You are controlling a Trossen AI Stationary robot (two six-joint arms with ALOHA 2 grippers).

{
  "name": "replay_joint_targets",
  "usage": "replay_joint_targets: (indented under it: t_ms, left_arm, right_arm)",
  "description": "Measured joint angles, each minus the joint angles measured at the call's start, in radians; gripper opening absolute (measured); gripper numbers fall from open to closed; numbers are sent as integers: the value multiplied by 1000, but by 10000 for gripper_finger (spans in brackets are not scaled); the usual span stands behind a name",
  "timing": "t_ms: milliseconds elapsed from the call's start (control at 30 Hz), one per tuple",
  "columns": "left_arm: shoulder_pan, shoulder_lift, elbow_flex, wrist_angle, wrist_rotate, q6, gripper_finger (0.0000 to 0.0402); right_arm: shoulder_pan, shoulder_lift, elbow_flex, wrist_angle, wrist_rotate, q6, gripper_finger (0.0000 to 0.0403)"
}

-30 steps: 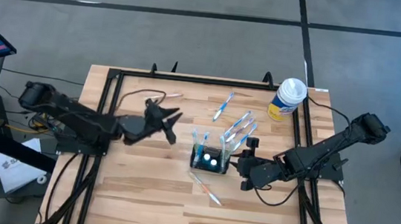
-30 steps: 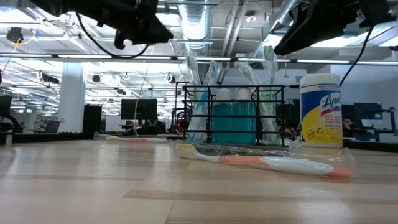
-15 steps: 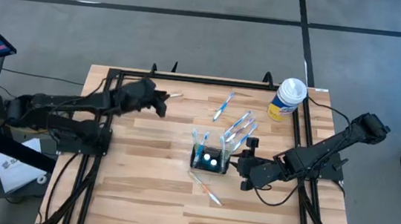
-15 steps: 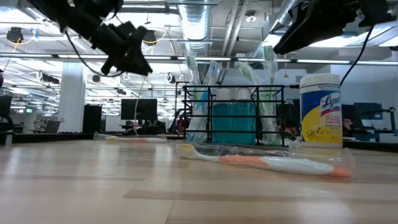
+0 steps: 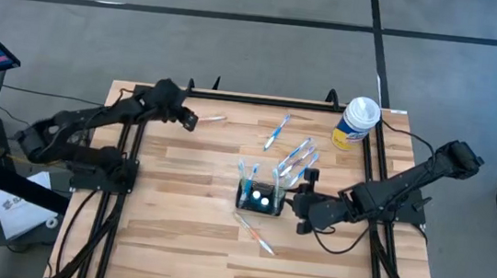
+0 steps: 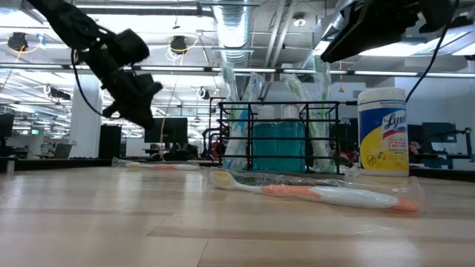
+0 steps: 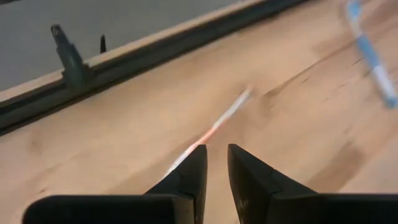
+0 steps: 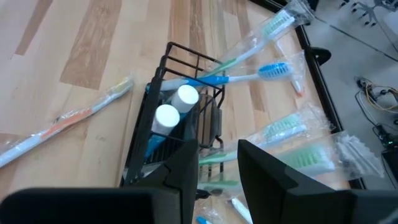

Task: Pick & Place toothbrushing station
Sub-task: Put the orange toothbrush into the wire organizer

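The toothbrushing station [image 5: 259, 198], a small black wire holder, stands on the table's middle with wrapped toothbrushes leaning out of it [image 6: 282, 141] [image 8: 168, 134]. My right gripper [image 5: 296, 200] hovers open at the station's right end, above its top [image 6: 330, 55] [image 8: 219, 152]. My left gripper [image 5: 190, 122] hangs over the table's far left part, clear of the wood [image 6: 137, 117]. Its fingers [image 7: 216, 152] stand a narrow gap apart. They point at an orange-and-white toothbrush [image 7: 217, 124] lying flat just ahead [image 5: 212, 117].
A white-and-yellow wipes canister [image 5: 357, 123] stands at the far right corner. A blue toothbrush [image 5: 277, 131] lies toward the far edge. An orange wrapped one [image 5: 257, 237] lies near the station's front. A black rail [image 7: 124, 62] frames the table.
My left gripper has swung from the table's left middle toward the far edge. It has sunk and tipped downward over the orange-and-white toothbrush there. My right arm and the station have kept still.
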Motion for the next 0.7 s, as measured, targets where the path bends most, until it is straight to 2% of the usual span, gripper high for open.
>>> replay_joint_targets:
  t_ms: [233,467,700]
  left_arm:
    - [37,154,25,-15,8,78,69]
    - [31,325,112,-83,9,133,83]
    - [31,351,176,-180,-5,264,86]
  right_arm:
    - [-33,0,0,0,0,-5,103]
    - [-48,0,0,-1,-1,-5,103]
    - [-45,0,0,-1,-3,-2,103]
